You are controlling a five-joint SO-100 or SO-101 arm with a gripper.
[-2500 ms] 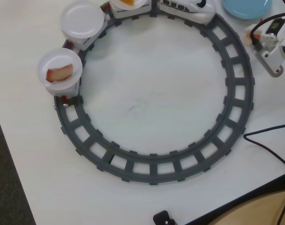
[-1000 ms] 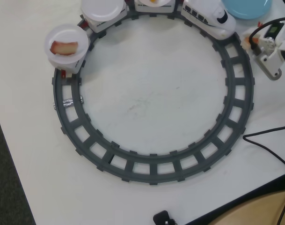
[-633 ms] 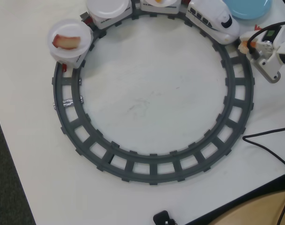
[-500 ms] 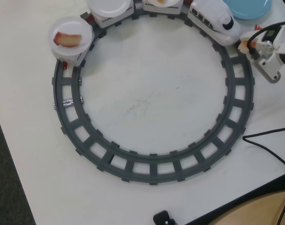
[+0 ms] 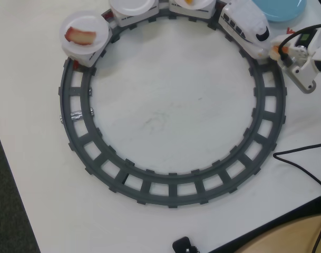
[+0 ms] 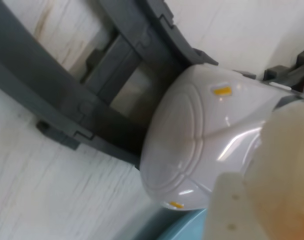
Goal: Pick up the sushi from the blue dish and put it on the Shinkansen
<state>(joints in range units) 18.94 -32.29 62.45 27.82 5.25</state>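
Three plates ride the cars in the overhead view, and you should read them from the left. The first plate (image 5: pixel 85 34) carries a red-and-white piece (image 5: pixel 80 36). The next plate (image 5: pixel 134 5) is bare, so I judge it the natural seat for your load. The third (image 5: pixel 194 3), cut by the top edge, holds an orange-yellow piece (image 5: pixel 187 1). Right of these, the Shinkansen (image 5: pixel 248 29) sits on the track (image 5: pixel 173 195), nose pointing at your arm. The dish (image 5: pixel 279 9) lies beyond it at the top edge, and no food shows on its visible part.

At the far right, your gripper (image 5: pixel 280 50) hangs just beside the train's nose, outside the ring. An orange-and-white bit shows at its tip, which I take to be the sushi (image 5: pixel 276 50). The wrist view agrees: a pale, orange-tinged block (image 6: pixel 284 180) fills the lower right corner against a finger (image 6: pixel 226 212), with the nose (image 6: pixel 201 140) close below. The fingers appear closed on it, though the far finger is hidden. Holding beside the track seems sensible, since the bare plate is well away from you.
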